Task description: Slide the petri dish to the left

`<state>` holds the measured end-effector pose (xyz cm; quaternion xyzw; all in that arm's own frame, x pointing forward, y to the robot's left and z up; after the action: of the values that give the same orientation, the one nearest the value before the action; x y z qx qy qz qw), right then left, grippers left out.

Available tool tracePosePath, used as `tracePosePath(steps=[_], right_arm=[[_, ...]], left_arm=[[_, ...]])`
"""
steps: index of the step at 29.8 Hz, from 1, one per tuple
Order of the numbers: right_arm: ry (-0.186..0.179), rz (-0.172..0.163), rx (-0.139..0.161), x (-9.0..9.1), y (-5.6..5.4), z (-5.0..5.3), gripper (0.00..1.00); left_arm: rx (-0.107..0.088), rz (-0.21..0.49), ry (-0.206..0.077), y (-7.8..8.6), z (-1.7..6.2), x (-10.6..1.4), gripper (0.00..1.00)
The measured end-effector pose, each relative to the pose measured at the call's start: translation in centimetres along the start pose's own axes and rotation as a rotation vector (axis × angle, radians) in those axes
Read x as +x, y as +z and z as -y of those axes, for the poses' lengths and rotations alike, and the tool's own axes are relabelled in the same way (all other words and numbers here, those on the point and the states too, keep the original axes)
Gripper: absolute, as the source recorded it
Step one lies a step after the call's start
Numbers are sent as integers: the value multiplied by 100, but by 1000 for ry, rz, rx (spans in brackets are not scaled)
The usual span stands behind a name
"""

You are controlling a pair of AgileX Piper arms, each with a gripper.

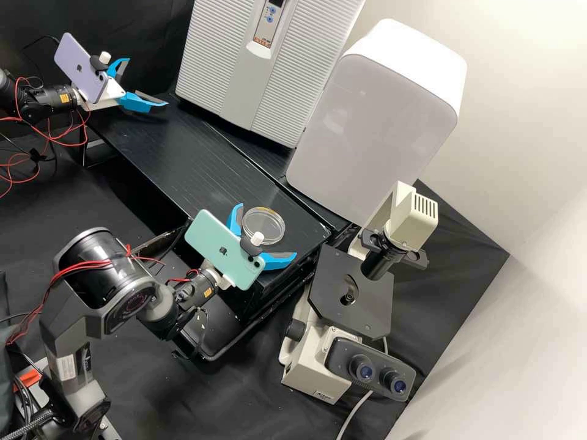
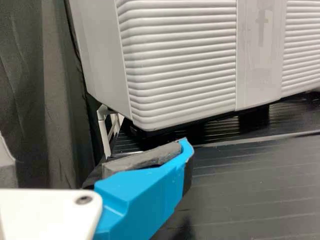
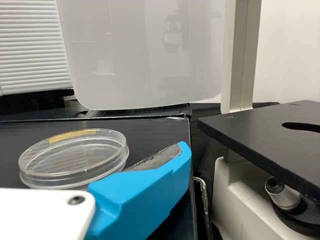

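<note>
A clear round petri dish (image 1: 263, 225) lies near the right end of the black raised platform (image 1: 195, 159). My right gripper (image 1: 266, 234) is open, one blue finger on each side of the dish; whether either touches it I cannot tell. In the right wrist view the dish (image 3: 72, 157) sits just beside one blue finger (image 3: 147, 187) with a grey pad. My left gripper (image 1: 136, 84) hangs open with nothing in it over the platform's far left end. One of its blue fingers (image 2: 145, 192) is low over the platform, close to the ribbed white appliance (image 2: 175, 60).
The ribbed white appliance (image 1: 269, 55) and a smooth white box (image 1: 379, 116) stand along the platform's back edge. A microscope (image 1: 361, 305) stands just right of the platform, its black stage (image 3: 265, 140) near the dish. Red cables (image 1: 36, 134) hang at the left.
</note>
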<state>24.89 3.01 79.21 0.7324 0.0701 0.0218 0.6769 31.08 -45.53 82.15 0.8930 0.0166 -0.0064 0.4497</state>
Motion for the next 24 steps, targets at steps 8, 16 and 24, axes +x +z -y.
tracePosePath(steps=[8,16,24], right_arm=[[-79,-37,-23,35,-85,205,100],[-128,-59,-49,166,-107,366,100],[-116,-61,-54,185,-80,365,100]], left_arm=[[0,0,0,0,0,0,100],[0,0,0,0,0,0,100],[0,0,0,0,0,0,100]])
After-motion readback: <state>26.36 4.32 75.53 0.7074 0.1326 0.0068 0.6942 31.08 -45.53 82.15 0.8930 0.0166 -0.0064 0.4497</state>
